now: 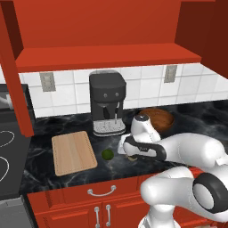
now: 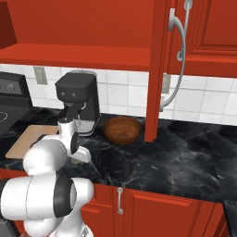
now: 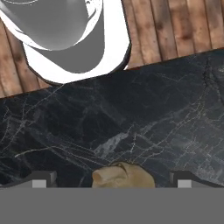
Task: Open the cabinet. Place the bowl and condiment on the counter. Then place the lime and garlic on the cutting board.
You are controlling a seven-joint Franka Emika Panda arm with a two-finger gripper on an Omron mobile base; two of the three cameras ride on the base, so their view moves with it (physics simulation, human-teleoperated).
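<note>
Hovering low over the counter (image 1: pixel 67 178), my gripper (image 3: pixel 112 180) has its jaws spread wide, one dark fingertip (image 3: pixel 41 178) on each side of the garlic (image 3: pixel 122 176), which sits between them on the black marble without being pinched. In the left base view my hand is bent down near the counter's front edge, and a sliver of the tan bulb peeks out beneath it.

The lime (image 1: pixel 107 154) lies on the counter just to the left of my hand, near the right edge of the cutting board (image 1: pixel 73 152) but not on it. That board rests flat toward the counter's left end, bare on top, in front and to the left of the coffee machine (image 1: pixel 107 103), which stands against the tiled back wall.

The bowl (image 2: pixel 122 130) stands upright on the counter to the right of the coffee machine, toward the back edge. The condiment (image 2: pixel 126 166) stands upright closer to the front edge, in front of the bowl and apart from it.

The cabinet (image 2: pixel 157 69) hangs above with its doors swung open; one door edge with its long silver handle (image 2: pixel 178 55) shows in the right base view, and the shelf inside reads as plain red.
</note>
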